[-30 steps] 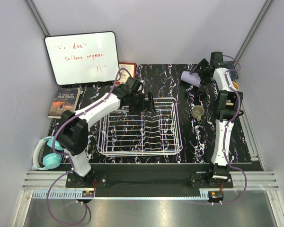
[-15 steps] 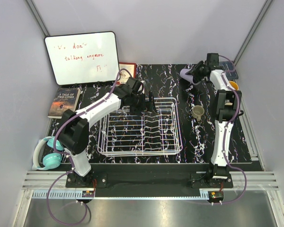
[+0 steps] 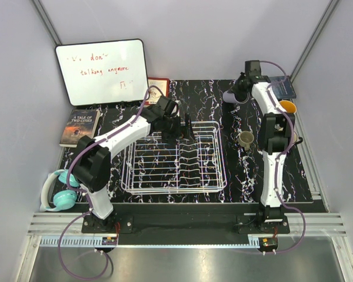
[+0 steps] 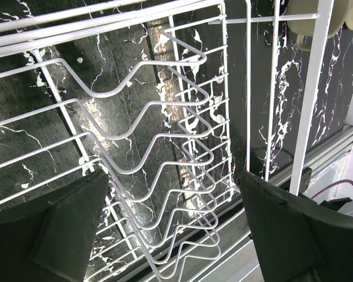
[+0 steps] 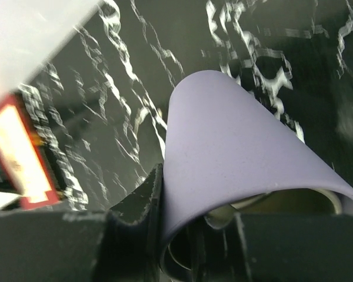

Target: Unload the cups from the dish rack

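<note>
Lavender plastic tumbler, tilted, wall grasped by the right end effector at the black marbled worktop's far right. Small olive-grey tumbler upright beside the white wire dish rack, mid-worktop. Left end effector released, above the rack's far edge.

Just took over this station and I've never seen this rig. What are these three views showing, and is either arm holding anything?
A left arm and a right arm are bolted at the near edge of the table. One view looks down from above and behind them; the other two come from a camera on each wrist. On the table sits a white wire dish rack, with an olive-grey cup to its right. The left gripper is open above the rack's wires, holding nothing. The right gripper is shut on the wall of a lavender cup, near the table's far side, away from the rack. A whiteboard, book and headphones sit at the left.
</note>
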{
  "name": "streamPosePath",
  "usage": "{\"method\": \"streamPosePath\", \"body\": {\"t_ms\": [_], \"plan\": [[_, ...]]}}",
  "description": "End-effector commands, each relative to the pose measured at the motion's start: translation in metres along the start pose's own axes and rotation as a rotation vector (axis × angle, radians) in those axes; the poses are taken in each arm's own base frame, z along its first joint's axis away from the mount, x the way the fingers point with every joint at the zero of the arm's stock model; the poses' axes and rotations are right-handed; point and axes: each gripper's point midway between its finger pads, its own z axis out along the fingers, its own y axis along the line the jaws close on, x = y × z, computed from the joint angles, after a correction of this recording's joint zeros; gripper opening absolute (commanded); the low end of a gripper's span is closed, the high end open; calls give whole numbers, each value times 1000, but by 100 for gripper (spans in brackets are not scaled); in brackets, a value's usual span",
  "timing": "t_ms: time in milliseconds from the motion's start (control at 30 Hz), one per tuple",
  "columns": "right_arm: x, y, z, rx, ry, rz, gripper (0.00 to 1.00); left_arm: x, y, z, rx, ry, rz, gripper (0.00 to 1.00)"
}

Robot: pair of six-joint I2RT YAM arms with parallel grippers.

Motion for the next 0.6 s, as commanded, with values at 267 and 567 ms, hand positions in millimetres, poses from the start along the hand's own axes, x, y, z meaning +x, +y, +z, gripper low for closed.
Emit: {"method": "streamPosePath", "body": {"t_ms": [267, 567], "plan": [[-37, 25, -137, 396, -221, -266, 0, 11, -17, -9, 56, -4, 25, 96], [4, -22, -152, 568, -49, -302, 0, 26, -33, -10, 79, 2, 53, 96]]}}
